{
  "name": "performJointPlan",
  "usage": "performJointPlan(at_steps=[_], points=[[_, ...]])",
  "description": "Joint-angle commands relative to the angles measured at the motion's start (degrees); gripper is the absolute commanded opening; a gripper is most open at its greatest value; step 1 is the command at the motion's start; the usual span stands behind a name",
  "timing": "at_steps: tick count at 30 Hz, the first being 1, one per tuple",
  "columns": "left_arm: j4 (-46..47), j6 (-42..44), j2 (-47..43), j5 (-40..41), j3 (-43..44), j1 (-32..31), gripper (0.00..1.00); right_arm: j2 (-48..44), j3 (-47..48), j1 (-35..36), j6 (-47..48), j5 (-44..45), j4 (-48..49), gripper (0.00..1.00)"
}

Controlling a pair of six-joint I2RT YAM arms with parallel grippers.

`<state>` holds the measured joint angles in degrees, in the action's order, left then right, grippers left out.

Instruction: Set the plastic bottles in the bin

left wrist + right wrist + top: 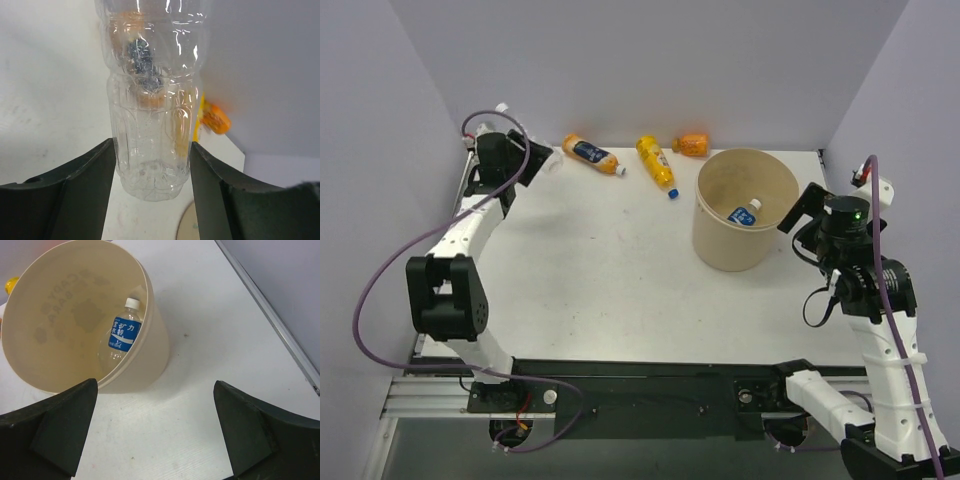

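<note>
The left gripper [151,152] grasps the base end of a clear plastic bottle [150,110] near the back left corner of the surface [600,260], so it should hold firmly without crushing, lift well, and release only above the tan bin [720,250].

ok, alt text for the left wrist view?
A clear plastic bottle stands base-first between the two dark fingers of the left end effector, which touch its sides. An orange bottle with a dark label shows blurred through it. A squat orange bottle lies by the grey wall behind.
</note>
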<state>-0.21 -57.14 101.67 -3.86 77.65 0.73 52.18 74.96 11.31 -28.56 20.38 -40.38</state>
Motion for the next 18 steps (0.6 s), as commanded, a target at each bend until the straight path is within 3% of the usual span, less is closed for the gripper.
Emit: performJointPlan(at_steps=[1,4,9,18], points=[[-8.4,17.2,-9.6,-5.4,4.0,-8.0,0.57,-1.9,-1.6,0.2,1.8,2.2,-0.8,0.95],[-16.3,25.6,-11.4,-5.5,11.1,-14.5,0.57,-2.3,-2.3,0.2,3.2,4.4,-0.1,0.95],[-18.2,32.7,-13.9,-7.4,16.7,-26.9,0.58,-1.7,-1.0,0.1,2.0,2.5,0.1,0.95],[-20.3,42.2,-4.0,-7.9,29.2,-42.5,0.58,-6.6,-1.8,0.1,0.2,4.1,1.2,0.95]])
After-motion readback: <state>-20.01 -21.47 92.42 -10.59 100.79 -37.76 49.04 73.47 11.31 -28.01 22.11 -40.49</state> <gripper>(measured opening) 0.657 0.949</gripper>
